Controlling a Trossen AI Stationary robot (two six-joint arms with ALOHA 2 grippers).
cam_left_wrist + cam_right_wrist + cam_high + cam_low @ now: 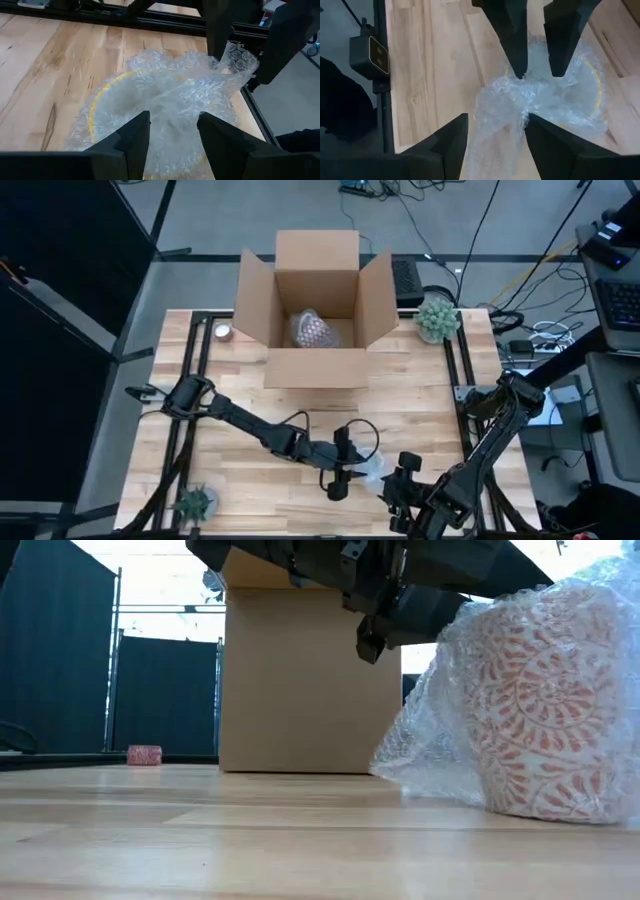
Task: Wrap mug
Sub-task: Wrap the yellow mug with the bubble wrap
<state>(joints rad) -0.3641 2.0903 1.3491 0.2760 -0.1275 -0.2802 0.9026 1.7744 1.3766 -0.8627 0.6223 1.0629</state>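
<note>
The mug [545,710], white with an orange-red pattern, stands on its base near the table's front edge, loosely covered in clear bubble wrap [170,90]. Its yellow rim [97,102] shows through the wrap. My left gripper [172,135] is open and reaches toward the mug's top from the left, fingers pointing right; in the high view the left gripper [340,483] is just left of the bundle. My right gripper [495,142] is open and comes in from the right. A loose flap of wrap [495,125] lies between its fingers. My right gripper has the wrap's loose flap [240,57] standing up between its open fingers, which come at it from the table's right, slanting down. I cannot tell whether either finger touches the flap. The rest of the wrap lies slack over the mug.
An open cardboard box [315,365] stands at the far middle with a bubble-wrapped thing [312,330] inside. A small pink roll [145,754] lies left of it. A green plant [437,318] stands at the far right, and another plant [195,502] at the near left.
</note>
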